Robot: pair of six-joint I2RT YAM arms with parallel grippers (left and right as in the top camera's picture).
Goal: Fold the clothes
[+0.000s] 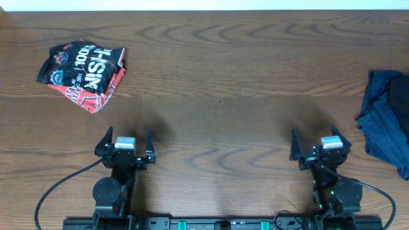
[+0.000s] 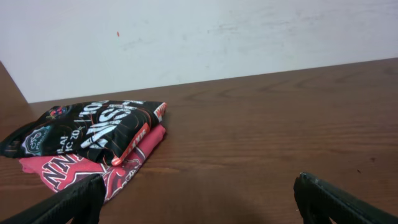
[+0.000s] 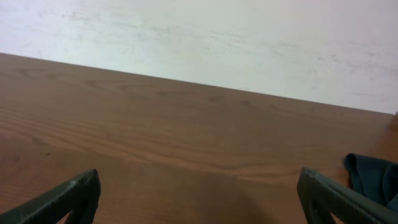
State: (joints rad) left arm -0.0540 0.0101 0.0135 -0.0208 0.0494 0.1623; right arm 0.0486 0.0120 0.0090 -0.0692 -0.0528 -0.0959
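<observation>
Both jaws stand wide, empty. Black T-shirt [image 1: 86, 59] and red T-shirt [image 1: 89, 99] look folded; next I must reach the navy T-shirts [image 1: 386, 121].

A wooden table [image 1: 217, 76] meets a white wall [image 2: 217, 37].

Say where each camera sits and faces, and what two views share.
Overhead: above the brown wooden table, looking straight down; the open left pincer and right pincer show near the bottom.
Left wrist: low behind its pincer, facing the white wall; dark fingers frame a folded black lettered T-shirt on a red T-shirt.
Right wrist: likewise low; fingers show, crumpled dark navy clothing at right.
Shared: overhead and left wrist both show the black-on-red stack.
</observation>
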